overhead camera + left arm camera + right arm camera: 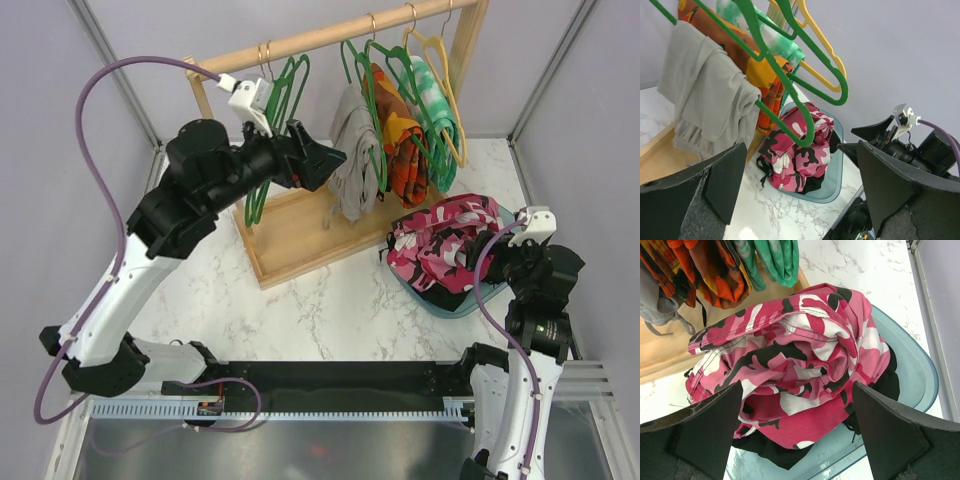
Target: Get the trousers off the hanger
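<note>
A wooden rack (300, 235) stands at the back of the marble table (330, 310), and everything here is placed from it. Three trousers hang from its rail. The grey trousers (355, 150) are draped over the bar of a green hanger (790, 125) near the rail's middle. The orange-patterned trousers (400, 140) hang just to their right. The green-white trousers (432, 90) hang nearest the rack's right post, beside a yellow hanger (452, 95). Toward the rail's left end hang bare green hangers (285, 90).

Off the rack's front right corner sits a blue-green basin (440, 305). In it the pink-white-dark camouflage trousers (445, 240) lie bunched on top of the black trousers (455, 300), free of any hanger.

The left arm (200, 190) reaches in front of the rack's left half. Its jaws are spread wide with nothing between them, close to the grey trousers but apart from them. The right arm (535, 290) is to the right of the rack, at the basin. Its jaws are likewise wide apart and empty above the camouflage trousers.
</note>
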You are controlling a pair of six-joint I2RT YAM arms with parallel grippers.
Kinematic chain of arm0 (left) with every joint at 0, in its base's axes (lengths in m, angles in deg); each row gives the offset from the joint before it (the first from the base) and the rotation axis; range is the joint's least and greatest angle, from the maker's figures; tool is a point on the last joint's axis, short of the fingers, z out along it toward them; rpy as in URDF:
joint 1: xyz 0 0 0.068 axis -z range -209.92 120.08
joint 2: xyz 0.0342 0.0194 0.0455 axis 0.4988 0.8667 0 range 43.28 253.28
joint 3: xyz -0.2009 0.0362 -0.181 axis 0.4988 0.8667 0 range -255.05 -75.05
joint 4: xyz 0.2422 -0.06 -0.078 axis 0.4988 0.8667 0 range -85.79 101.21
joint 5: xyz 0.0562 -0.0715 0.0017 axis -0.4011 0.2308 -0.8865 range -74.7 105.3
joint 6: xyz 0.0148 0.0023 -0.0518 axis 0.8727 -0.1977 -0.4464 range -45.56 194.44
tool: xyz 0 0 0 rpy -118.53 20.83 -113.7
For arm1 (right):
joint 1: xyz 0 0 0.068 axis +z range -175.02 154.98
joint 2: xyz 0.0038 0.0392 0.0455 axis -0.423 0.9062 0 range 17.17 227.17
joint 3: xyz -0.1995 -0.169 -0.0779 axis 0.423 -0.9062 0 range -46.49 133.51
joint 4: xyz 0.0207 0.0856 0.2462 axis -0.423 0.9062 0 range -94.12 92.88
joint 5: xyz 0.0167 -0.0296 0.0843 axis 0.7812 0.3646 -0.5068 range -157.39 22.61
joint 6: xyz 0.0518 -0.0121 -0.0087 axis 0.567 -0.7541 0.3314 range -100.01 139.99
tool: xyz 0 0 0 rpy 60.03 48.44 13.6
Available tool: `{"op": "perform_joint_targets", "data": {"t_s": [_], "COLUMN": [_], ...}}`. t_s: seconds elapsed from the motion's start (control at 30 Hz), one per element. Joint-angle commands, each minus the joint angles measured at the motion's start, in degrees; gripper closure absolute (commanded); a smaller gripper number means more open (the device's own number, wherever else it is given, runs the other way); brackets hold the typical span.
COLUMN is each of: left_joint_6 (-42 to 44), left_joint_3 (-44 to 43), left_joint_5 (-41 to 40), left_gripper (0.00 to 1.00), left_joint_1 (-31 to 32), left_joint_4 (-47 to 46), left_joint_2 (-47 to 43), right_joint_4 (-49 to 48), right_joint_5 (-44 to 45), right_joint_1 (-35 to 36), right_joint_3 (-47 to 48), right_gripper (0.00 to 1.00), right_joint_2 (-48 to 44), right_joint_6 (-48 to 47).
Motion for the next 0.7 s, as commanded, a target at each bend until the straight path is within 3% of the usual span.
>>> {"op": "perform_joint_targets", "data": {"t_s": [0.0,0.17,0.5,0.67], "left_joint_6": [-3.43,-3.88,6.3,10.53], "left_joint_3": [-5.36,-10.97,-24.16,-28.83], "left_joint_5": [1.11,-4.06,-23.04,-31.93], "left_gripper": [0.02,0.03,0.02,0.01], "left_joint_1": [1.08,3.36,10.04,10.4], "left_joint_4": [-1.28,-0.84,3.11,5.23], "left_joint_2": [4.68,11.63,27.54,32.91], "right_joint_4": [-2.59,-3.03,-3.56,-3.47], "right_joint_5": [-0.77,-0.24,0.99,1.95], "right_joint_1": [-0.16,-0.16,-0.16,-0.16], "right_joint_3": [-0.53,-1.06,-1.85,-1.94], "right_gripper": [0.02,0.02,0.02,0.02], "right_joint_2": [-0.5,-1.03,-2.87,-3.31], "right_joint_6": [0.61,0.79,1.23,1.23]}}
